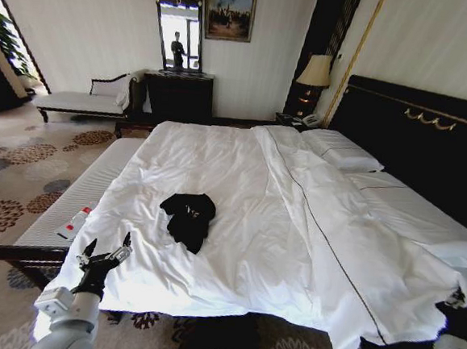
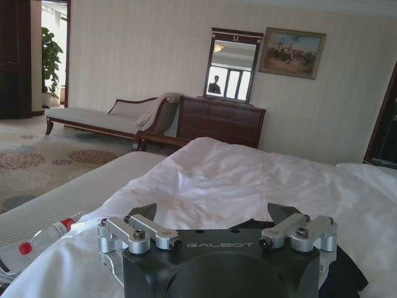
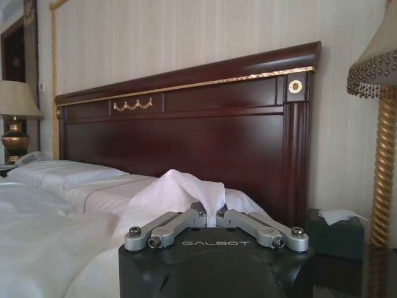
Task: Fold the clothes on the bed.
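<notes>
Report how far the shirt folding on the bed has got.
Nothing looks folded: the black T-shirt lies crumpled in a heap on the bed. Neither arm holds it. The left gripper, jaws open, sits at the bed's near corner, apart from the shirt. The right gripper, jaws closed, is at the bed's near right corner. Spreading and folding are all left.

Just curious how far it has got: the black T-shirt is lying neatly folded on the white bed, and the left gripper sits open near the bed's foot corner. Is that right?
Not quite. In the head view the black T-shirt lies in a crumpled heap, not neatly folded, on the white bed. The rest holds: the left gripper sits open near the bed's foot corner.
</notes>
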Controlling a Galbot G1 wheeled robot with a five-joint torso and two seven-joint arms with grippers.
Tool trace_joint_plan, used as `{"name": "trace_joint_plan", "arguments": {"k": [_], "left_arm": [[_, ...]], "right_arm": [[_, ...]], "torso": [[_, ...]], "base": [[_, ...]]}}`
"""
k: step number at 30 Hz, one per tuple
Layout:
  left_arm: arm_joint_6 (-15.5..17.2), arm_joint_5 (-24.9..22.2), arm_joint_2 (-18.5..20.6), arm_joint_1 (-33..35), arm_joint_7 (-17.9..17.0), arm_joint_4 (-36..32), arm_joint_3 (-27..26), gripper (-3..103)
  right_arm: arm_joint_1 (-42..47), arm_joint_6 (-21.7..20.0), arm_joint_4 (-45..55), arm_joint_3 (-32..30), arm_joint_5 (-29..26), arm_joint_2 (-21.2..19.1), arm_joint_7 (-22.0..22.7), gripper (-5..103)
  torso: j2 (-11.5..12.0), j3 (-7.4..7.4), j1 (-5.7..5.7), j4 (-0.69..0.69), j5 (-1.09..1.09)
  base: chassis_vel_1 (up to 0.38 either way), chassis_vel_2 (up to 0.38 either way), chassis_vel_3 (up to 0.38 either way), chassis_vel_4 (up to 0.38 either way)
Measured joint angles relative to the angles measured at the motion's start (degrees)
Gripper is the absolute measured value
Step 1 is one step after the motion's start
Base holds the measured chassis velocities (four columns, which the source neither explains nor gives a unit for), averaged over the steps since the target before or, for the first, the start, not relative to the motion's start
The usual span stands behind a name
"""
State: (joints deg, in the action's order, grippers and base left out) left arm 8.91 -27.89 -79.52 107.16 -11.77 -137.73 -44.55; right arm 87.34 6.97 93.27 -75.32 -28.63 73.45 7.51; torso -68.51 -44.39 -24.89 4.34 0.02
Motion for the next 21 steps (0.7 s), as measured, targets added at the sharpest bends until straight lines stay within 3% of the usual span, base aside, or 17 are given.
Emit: {"name": "trace_joint_plan", "arguments": {"k": [21], "left_arm": [[-0.38,0.25,-1.23,1.23,0.55,-0.38,-0.48,100]], "right_arm": [[-5.52,6.14,-22.43,-1.97,1.88,-8.06,1.48,1]], "torso": [[0.0,0.0,0.0,-0.04,-0.01]], "base": [[0.0,0.0,0.0,0.0]]}}
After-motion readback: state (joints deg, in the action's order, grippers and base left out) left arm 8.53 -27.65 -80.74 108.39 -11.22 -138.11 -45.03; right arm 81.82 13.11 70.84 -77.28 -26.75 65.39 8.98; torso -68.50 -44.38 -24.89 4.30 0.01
